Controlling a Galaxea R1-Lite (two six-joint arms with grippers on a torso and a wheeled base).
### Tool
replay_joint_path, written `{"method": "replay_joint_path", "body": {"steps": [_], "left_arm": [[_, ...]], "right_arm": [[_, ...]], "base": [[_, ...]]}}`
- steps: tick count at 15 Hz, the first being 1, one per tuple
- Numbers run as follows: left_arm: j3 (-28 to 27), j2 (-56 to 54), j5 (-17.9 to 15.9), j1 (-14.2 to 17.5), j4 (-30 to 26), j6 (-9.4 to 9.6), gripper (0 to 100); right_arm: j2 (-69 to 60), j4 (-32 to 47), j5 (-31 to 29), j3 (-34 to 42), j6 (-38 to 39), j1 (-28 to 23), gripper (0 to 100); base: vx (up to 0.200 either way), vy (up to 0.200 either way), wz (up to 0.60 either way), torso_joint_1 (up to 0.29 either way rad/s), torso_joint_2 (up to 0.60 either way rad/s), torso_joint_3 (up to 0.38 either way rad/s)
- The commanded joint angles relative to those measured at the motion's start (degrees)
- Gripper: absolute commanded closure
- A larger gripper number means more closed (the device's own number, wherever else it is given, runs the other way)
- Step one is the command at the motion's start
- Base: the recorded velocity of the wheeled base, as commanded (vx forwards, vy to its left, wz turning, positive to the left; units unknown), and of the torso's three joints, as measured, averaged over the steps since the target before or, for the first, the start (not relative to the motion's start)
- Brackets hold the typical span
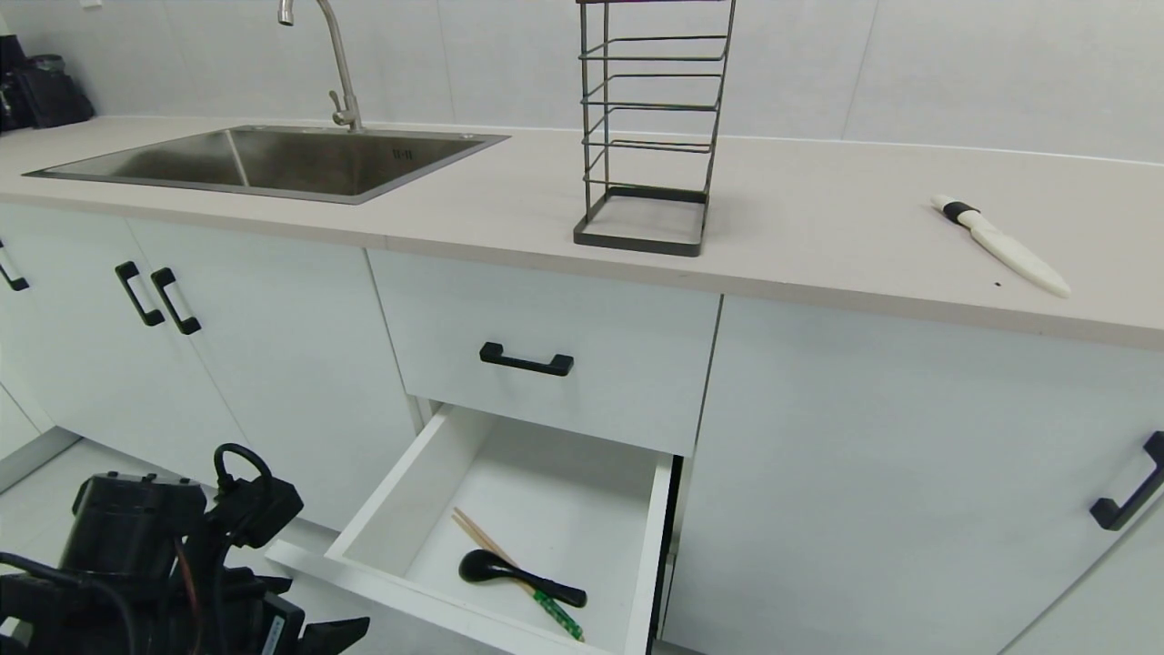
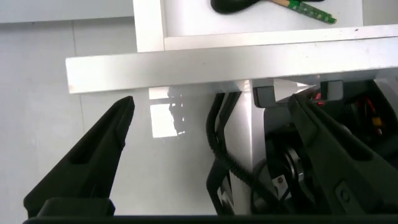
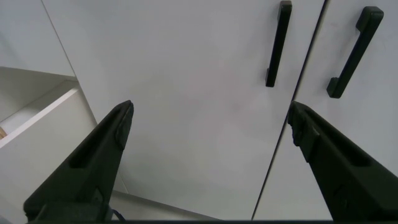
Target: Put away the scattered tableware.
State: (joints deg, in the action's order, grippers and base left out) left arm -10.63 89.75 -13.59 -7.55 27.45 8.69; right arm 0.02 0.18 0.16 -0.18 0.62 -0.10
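A white knife (image 1: 1000,246) with a black band lies on the counter at the right. Below the counter, the lower drawer (image 1: 400,509) stands pulled out. Inside it lie a black spoon (image 1: 518,575) and wooden chopsticks (image 1: 496,550) with green ends. My left gripper (image 2: 211,102) is open and holds nothing, low down just in front of the drawer's front panel (image 2: 249,56). The spoon (image 2: 233,5) and a green chopstick end (image 2: 308,9) show beyond that panel. My right gripper (image 3: 211,112) is open and holds nothing, facing white cabinet doors.
A steel sink (image 1: 300,159) with a faucet (image 1: 336,64) sits at the counter's left. A black wire rack (image 1: 637,241) stands mid-counter. The upper drawer with its black handle (image 1: 526,361) is closed. Black door handles (image 3: 277,43) lie ahead of the right gripper.
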Motion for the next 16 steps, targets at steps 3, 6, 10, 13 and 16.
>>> {"method": "replay_joint_path", "body": {"steps": [3,6,10,13,16], "left_arm": [[0.26,5.79,-0.12,-0.19,7.26,0.1,0],[0.08,9.92,-0.12,-2.12,13.15,-0.34,0],[-2.73,14.67,-0.12,-2.56,17.02,-0.52,0],[-4.14,17.92,-0.12,-2.74,19.3,-0.52,0],[-6.51,20.56,-0.21,-3.53,20.97,-0.61,0]], "right_arm": [[-0.02,-0.01,0.02,0.01,-0.01,0.01,0],[-0.02,-0.01,0.02,0.01,-0.01,0.01,0],[-0.02,-0.01,0.02,0.01,-0.01,0.01,0],[-0.02,-0.01,0.02,0.01,-0.01,0.01,0],[-0.02,-0.01,0.02,0.01,-0.01,0.01,0]], "base": [[0.0,0.0,0.0,0.0,0.0,0.0],[0.0,0.0,0.0,0.0,0.0,0.0],[0.0,0.0,0.0,0.0,0.0,0.0],[0.0,0.0,0.0,0.0,0.0,0.0],[0.0,0.0,0.0,0.0,0.0,0.0]]}}
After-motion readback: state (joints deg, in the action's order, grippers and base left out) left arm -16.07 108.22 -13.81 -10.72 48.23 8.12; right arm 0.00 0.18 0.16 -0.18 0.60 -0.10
